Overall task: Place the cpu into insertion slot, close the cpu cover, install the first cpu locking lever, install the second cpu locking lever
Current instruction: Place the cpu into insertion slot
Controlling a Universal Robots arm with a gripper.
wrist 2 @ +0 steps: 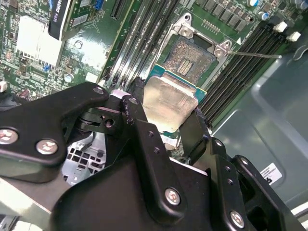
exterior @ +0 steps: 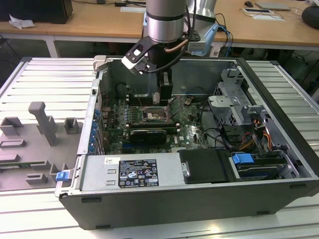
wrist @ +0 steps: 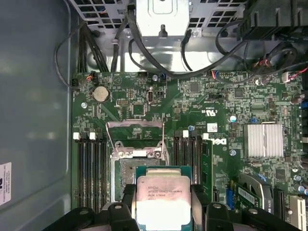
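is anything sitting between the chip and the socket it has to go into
Nothing visible does. The claw holds the chip partly over the socket. The cover is swung open off the socket, so the contact area lies bare.

Bright, even light; glare on cpu

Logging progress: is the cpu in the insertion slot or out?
Out. The gripper is shut on the cpu, holding it clear of the insertion slot, whose contacts lie bare with the cpu cover raised.
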